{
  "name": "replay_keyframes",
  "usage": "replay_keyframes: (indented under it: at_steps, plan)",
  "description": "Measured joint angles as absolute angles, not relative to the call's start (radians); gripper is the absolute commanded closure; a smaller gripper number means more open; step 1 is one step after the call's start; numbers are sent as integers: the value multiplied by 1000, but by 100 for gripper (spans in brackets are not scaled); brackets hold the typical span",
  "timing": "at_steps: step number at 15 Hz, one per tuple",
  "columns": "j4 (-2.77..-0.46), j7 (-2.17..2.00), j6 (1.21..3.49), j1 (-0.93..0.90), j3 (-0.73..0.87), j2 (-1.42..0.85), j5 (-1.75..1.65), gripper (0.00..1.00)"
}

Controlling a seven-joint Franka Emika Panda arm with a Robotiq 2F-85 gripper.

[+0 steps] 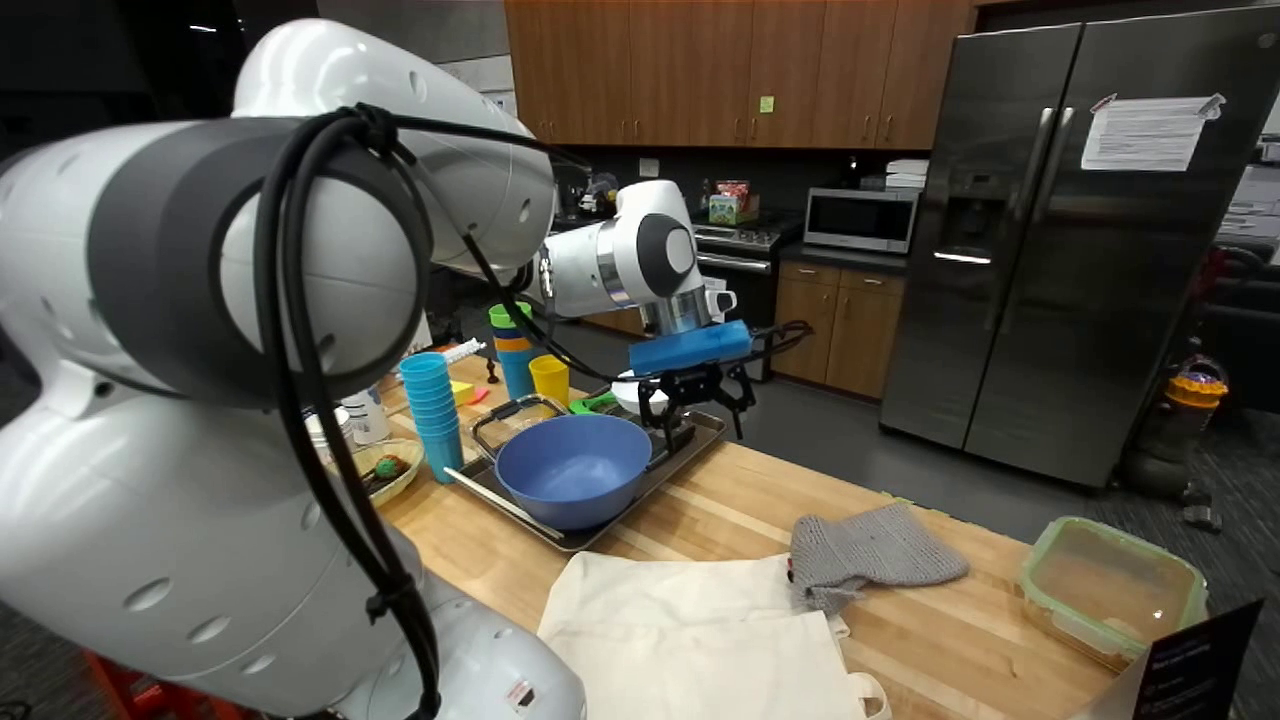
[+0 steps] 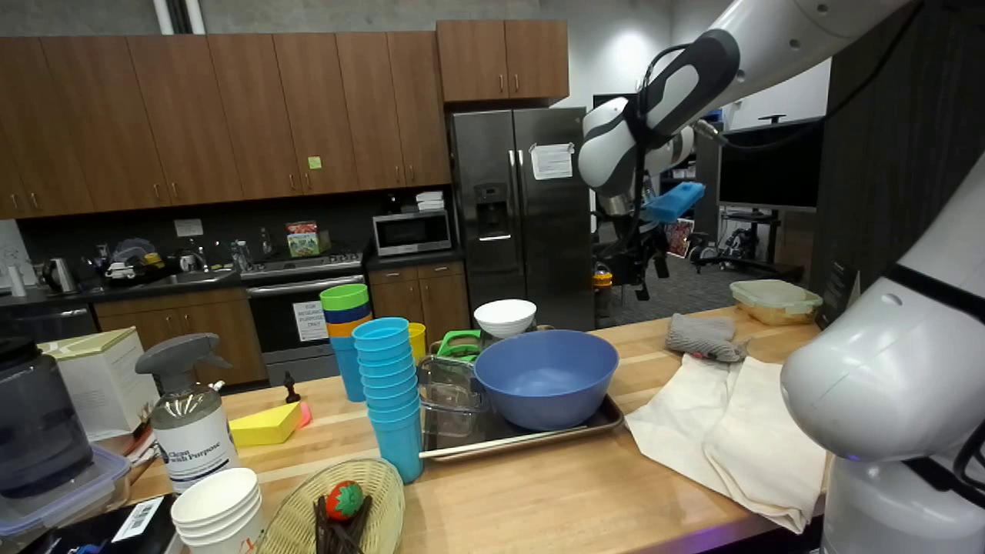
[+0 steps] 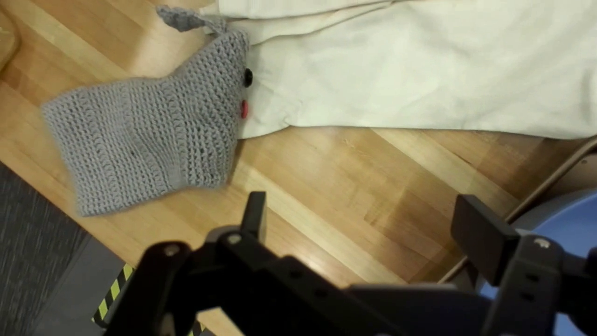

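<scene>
- While the gripper point(image 3: 361, 205) hangs empty over the table point(image 3: 317, 163), its fingers point(image 3: 485, 238) stand wide apart.
- The grey knit point(image 3: 149, 135) lies up-left of them in the wrist view, long axis roughly crosswise.
- A blue bowl point(image 3: 573, 224) sits rightward; how far below is hard to judge.

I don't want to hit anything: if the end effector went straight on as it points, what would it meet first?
Probably the wooden tabletop, between the grey knit item and the tray. The finger nearer the blue bowl might catch the tray's rim first; depth is unclear.
</scene>
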State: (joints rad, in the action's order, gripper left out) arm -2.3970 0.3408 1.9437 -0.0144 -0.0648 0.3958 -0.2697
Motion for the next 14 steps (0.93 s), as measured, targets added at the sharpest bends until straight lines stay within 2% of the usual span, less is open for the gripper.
replay_keyframes:
  at_steps: [14]
  plan:
    - [-2397,237,1968,-16,-61,396,-195,0]
